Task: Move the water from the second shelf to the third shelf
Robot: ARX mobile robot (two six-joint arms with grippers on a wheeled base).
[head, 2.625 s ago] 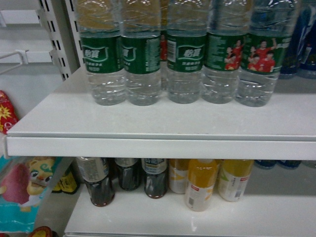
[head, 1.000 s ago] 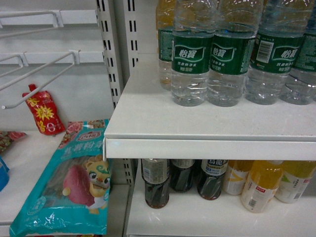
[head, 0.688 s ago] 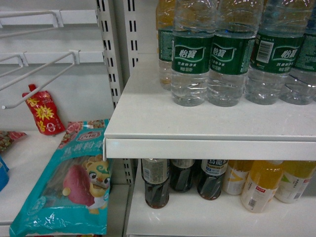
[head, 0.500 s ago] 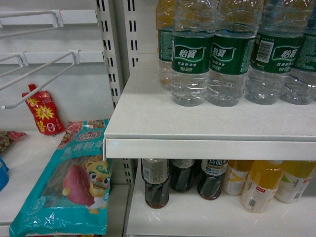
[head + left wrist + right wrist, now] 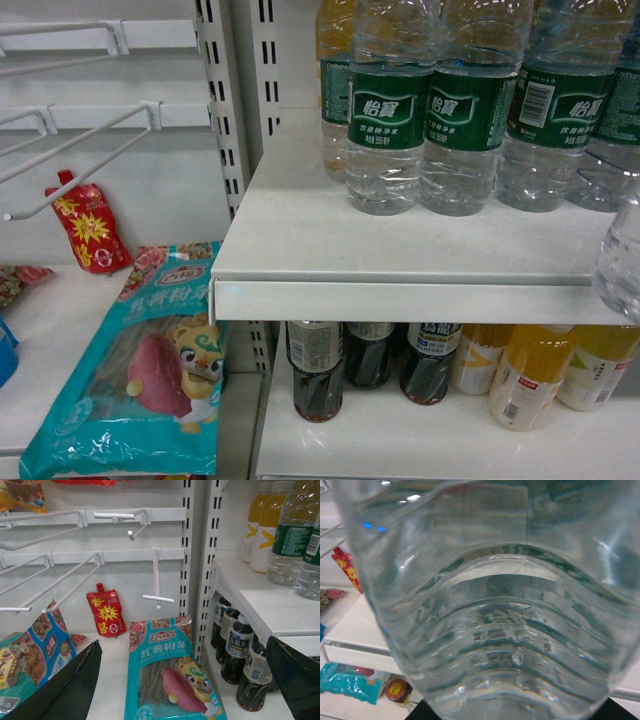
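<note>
A clear ribbed water bottle (image 5: 485,610) fills the right wrist view, with my right gripper (image 5: 520,712) shut on it; only dark finger parts (image 5: 422,714) show at the bottom corners. In the head view that bottle's base (image 5: 622,262) hangs at the right edge, in front of the white shelf's lip (image 5: 400,300). More green-labelled water bottles (image 5: 390,110) stand in a row on that shelf. My left gripper (image 5: 182,647) is open and holds nothing; it hangs low over the neighbouring bay and is out of the head view.
Dark drink bottles (image 5: 318,375) and yellow drink bottles (image 5: 530,375) stand on the shelf below. In the left bay lie a teal snack packet (image 5: 170,680) and a red pouch (image 5: 106,614), under white wire hooks (image 5: 156,580). A perforated upright (image 5: 225,120) divides the bays.
The head view swung left early on and then held still. The held water bottle's base has now come into the head view at the right edge.
</note>
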